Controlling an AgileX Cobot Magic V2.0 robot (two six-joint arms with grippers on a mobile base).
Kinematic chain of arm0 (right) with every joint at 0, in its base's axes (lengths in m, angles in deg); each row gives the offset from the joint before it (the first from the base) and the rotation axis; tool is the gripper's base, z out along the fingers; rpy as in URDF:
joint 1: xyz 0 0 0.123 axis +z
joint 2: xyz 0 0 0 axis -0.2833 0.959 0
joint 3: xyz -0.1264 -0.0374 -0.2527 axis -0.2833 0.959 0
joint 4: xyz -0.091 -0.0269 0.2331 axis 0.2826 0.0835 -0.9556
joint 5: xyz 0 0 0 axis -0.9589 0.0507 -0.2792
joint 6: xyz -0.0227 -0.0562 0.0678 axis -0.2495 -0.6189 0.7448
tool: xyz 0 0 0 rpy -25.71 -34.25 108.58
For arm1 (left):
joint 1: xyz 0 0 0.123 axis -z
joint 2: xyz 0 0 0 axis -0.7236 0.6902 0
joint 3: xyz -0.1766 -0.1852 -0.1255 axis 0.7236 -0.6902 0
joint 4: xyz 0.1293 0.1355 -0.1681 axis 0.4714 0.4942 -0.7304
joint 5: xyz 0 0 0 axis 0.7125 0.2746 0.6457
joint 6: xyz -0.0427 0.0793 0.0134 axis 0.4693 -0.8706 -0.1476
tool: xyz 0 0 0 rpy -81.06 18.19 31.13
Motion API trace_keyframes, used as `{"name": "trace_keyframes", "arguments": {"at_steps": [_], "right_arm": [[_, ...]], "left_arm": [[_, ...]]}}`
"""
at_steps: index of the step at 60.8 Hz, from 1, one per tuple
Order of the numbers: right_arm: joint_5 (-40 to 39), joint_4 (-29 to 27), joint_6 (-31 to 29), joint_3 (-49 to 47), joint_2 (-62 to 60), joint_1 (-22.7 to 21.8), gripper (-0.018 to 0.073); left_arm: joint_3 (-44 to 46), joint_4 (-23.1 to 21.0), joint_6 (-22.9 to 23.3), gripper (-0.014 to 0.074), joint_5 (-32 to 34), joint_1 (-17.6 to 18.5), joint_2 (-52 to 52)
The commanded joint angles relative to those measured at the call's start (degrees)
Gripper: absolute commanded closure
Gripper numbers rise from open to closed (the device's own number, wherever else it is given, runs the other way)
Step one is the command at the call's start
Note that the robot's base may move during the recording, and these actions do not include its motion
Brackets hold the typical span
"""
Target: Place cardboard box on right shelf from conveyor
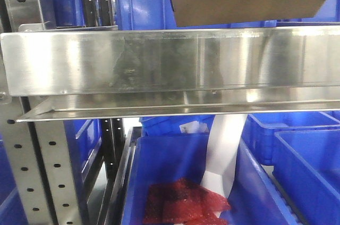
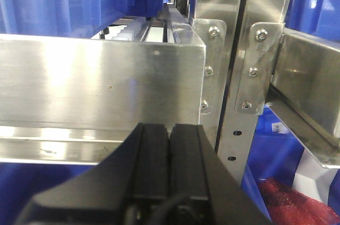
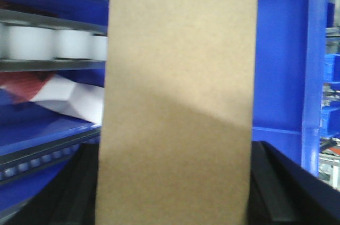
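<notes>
The right pincer (image 3: 172, 203) is gripping the cardboard box (image 3: 178, 97), which is hanging above the right shelf (image 1: 170, 60). The left pincer (image 2: 169, 150) is sitting clenched, empty, before the steel lip.

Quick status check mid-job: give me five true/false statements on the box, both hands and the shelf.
1. The right hand grips the cardboard box. True.
2. The left hand is wide open. False: its fingers are pressed together, empty.
3. The box is below the right shelf lip. False: it is above it.
4. Red material lies in a blue bin under the shelf. True.
5. The box carries a yellow label. False: the visible faces are plain.
</notes>
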Motion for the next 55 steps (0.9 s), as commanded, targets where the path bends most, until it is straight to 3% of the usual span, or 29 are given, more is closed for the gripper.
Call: {"name": "trace_keyframes", "arguments": {"at_steps": [1, 55], "right_arm": [[-7.60, 0.83, -0.54, -2.27, -0.40, -1.30, 0.0344], [-12.63, -4.47, -0.54, 0.86, 2.65, -1.89, 0.0344]], "left_arm": [[-0.48, -0.34, -0.02, 0.0713, 4.95, -0.03, -0.84], [-0.48, -0.34, -0.02, 0.0713, 4.95, -0.03, -0.84]]}}
